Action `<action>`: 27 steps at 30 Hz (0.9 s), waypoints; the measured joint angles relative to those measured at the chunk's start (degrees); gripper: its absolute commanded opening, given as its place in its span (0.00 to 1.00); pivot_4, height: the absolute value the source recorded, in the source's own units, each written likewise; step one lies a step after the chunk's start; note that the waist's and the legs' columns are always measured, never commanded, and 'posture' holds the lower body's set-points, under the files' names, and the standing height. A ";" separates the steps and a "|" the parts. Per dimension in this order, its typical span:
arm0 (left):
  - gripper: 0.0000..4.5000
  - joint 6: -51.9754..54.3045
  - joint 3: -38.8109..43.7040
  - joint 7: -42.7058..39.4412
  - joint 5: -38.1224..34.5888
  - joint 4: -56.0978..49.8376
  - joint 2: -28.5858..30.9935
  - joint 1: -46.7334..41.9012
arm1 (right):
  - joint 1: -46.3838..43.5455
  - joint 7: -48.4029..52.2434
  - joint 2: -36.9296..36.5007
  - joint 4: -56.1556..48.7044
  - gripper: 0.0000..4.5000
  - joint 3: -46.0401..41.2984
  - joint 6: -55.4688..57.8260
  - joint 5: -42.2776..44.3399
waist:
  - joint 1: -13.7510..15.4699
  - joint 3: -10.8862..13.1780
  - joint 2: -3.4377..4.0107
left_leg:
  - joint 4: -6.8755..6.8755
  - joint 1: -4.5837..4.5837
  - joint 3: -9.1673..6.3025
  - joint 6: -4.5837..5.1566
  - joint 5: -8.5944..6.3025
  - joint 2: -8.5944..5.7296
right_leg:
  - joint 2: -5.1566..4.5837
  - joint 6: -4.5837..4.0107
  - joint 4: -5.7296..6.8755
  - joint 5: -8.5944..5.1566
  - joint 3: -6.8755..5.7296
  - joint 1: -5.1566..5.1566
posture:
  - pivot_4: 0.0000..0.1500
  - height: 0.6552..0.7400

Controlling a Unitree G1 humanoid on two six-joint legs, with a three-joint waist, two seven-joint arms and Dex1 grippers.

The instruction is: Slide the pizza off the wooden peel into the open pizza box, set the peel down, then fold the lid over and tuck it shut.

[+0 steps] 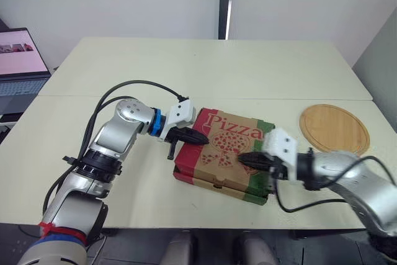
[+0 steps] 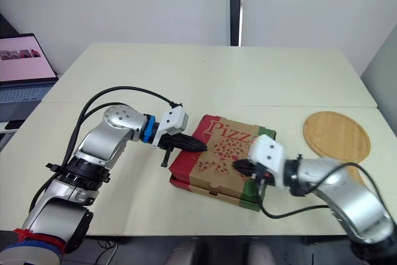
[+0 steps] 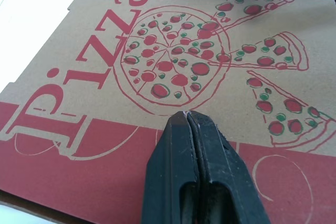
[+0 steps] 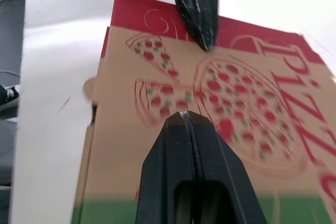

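The pizza box (image 1: pixel 224 153) lies closed near the table's front edge, its printed lid (image 3: pixel 173 66) folded down flat. My left gripper (image 1: pixel 203 138) is shut with nothing in it, its tip pressed on the red left part of the lid. My right gripper (image 1: pixel 243 159) is also shut and empty, its tip moving fast over the lid's middle, right of the left one. In the right wrist view the left gripper (image 4: pixel 202 24) points at my right gripper (image 4: pixel 184 121) across the pizza drawing. The round wooden peel (image 1: pixel 334 128) lies flat on the table to the box's right.
An open laptop (image 1: pixel 20 66) stands at the far left beside the table (image 1: pixel 205 66). A seam (image 1: pixel 80 96) runs across the tabletop behind the box. Black cables (image 1: pixel 133 85) (image 1: pixel 304 206) loop over my left arm and under my right arm.
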 measured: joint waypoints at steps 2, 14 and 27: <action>0.00 0.48 0.34 0.50 -0.21 -0.18 0.03 0.04 | -2.26 -0.47 1.87 1.81 0.00 2.69 -0.04 -1.62 | 0.00 0.00 0.00 | 0.00 -0.01 -0.01 0.00 0.00 0.00 | 0.00 0.00 0.00 0.00 -0.01 -0.01 | 1.00 0.86; 0.00 7.92 7.83 -1.27 -5.00 -8.22 12.32 2.11 | -4.51 1.82 3.11 3.86 0.00 8.13 -1.69 -5.56 | -0.74 -0.01 0.03 | -0.07 -0.02 -0.01 0.02 -0.01 0.01 | 0.03 -0.01 0.07 0.00 0.05 -0.18 | 1.00 0.86; 0.00 6.40 5.74 -5.77 -2.74 -11.73 18.08 10.81 | -4.56 4.07 2.86 4.80 0.00 8.28 -2.90 -7.20 | -0.67 0.00 0.04 | -0.07 -0.06 -0.01 0.05 -0.03 0.00 | 0.01 -0.01 0.07 0.00 0.06 -0.20 | 1.00 0.86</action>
